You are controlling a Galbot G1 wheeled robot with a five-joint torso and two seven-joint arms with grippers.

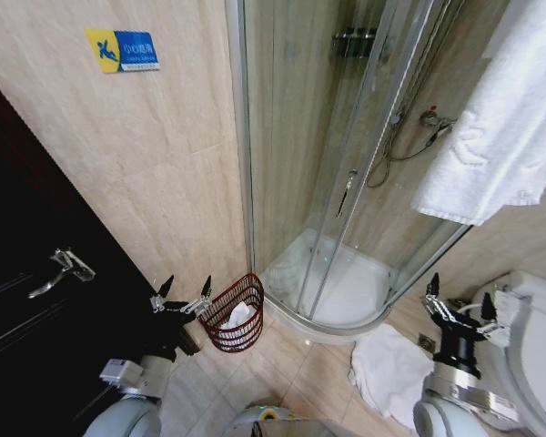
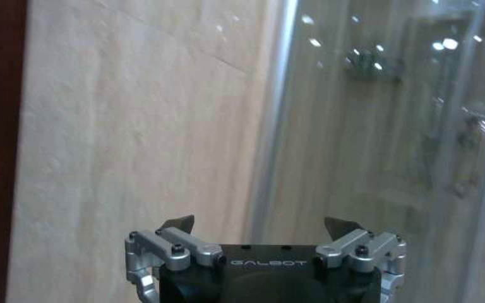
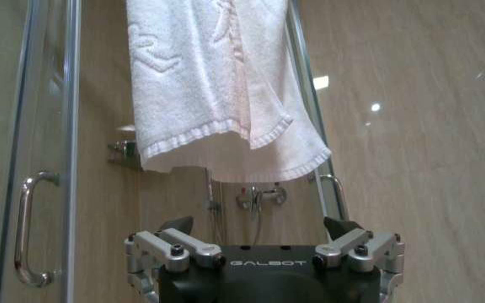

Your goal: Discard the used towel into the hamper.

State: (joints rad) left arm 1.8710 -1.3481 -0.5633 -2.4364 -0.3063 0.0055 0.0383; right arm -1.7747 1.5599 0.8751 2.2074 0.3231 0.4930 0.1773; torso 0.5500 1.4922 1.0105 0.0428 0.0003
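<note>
Hamper (image 1: 235, 314): set on the floor at lower centre of the head view, beside the shower's curved base; something white is seen inside.
Left gripper (image 1: 184, 289): held wide, empty, just left of the hamper rim.
Right gripper (image 1: 457, 296): held wide, empty, at lower right.
Towel (image 1: 505, 114): hung at upper right.
Floor cloth (image 1: 389, 369): spread between shower (image 1: 346, 137) and right arm.

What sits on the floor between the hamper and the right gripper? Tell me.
In the head view, between the hamper and the open right gripper lie the shower tray's curved front and a white towel crumpled on the tiles.
</note>
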